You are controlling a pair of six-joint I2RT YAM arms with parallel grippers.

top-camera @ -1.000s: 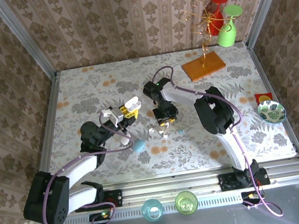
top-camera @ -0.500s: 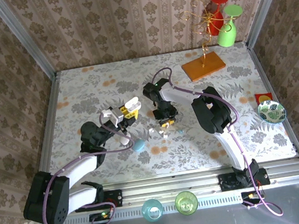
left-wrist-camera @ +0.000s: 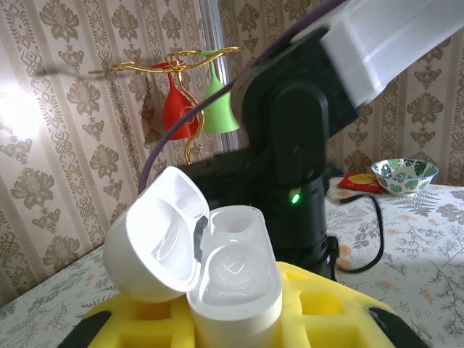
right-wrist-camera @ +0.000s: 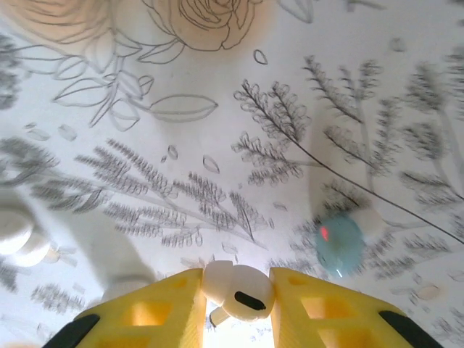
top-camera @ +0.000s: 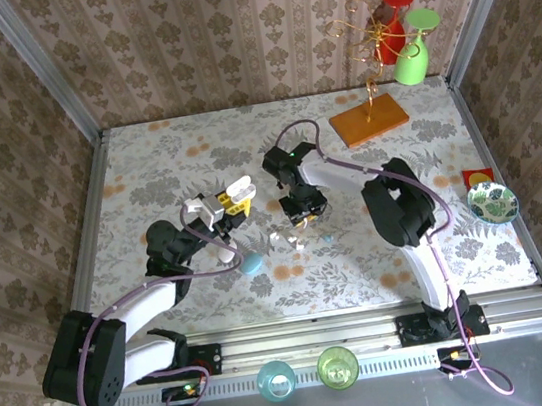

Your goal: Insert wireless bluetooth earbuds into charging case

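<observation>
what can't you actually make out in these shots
Top view: the right gripper covers the white glossy earbud it pinches.
Right wrist view: the teal-blue earbud is blurred; rounded white bits are cut by the left edge.
Left wrist view: the open white oval case has its base cut off by the bottom edge.

The teal earbud point(right-wrist-camera: 338, 244) is blurred, its shape unclear.

A patterned bowl point(top-camera: 493, 202) sits right, well apart from the orange board point(top-camera: 369, 121).
</observation>
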